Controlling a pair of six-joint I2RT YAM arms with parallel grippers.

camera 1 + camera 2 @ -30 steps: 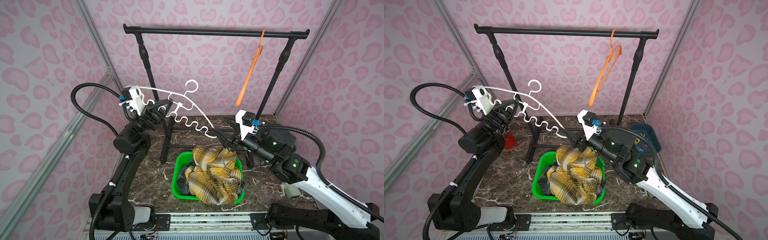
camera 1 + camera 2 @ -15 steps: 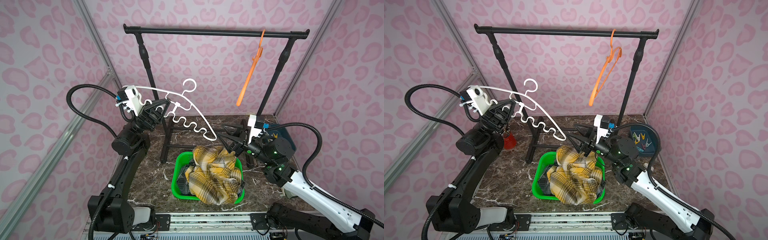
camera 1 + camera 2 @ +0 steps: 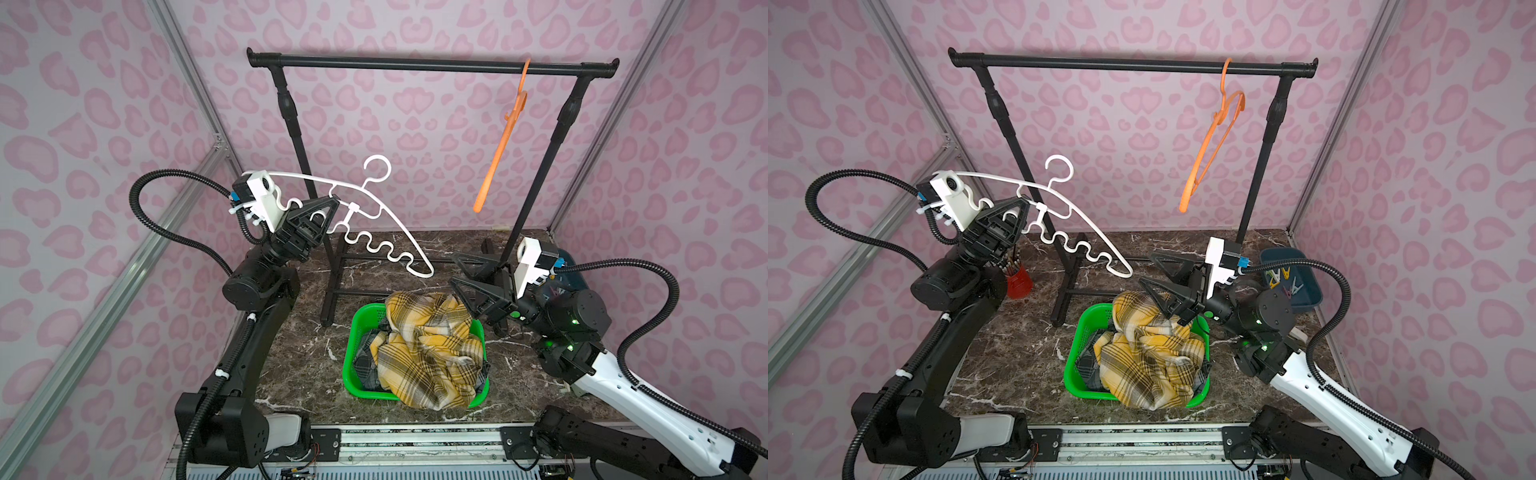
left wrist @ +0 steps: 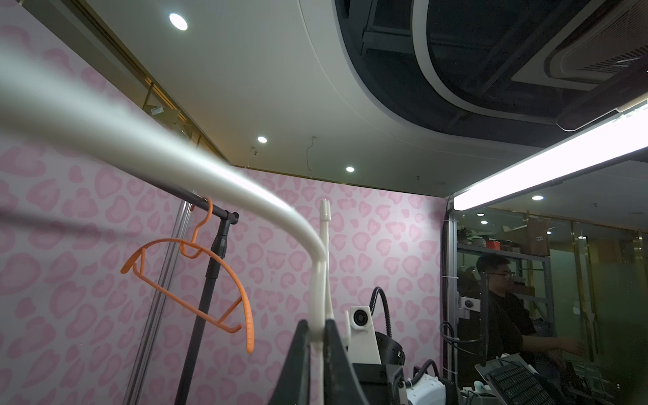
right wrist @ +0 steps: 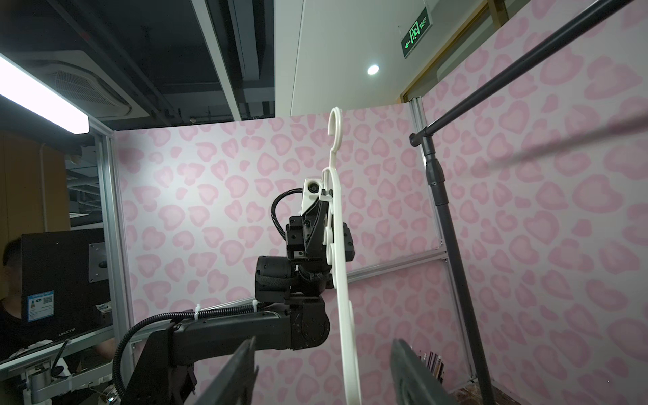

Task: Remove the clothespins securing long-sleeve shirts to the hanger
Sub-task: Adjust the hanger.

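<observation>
Two shirts just below right pincer.

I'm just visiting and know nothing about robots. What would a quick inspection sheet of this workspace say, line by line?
Surface: dark marbled tabletop.
Job's things: yellow plaid shirt heaped over a darker plaid shirt in the green plastic basket; coloured clothespins in the blue tray; white plastic hanger bare.
Clutter: red cup of sticks; orange hanger on the black rail.
Grippers: left gripper shut on the white hanger; right gripper open, empty.
Cables: black corrugated hoses loop freely from both wrists.
Surroundings: pink heart-patterned walls; person seated outside.
</observation>
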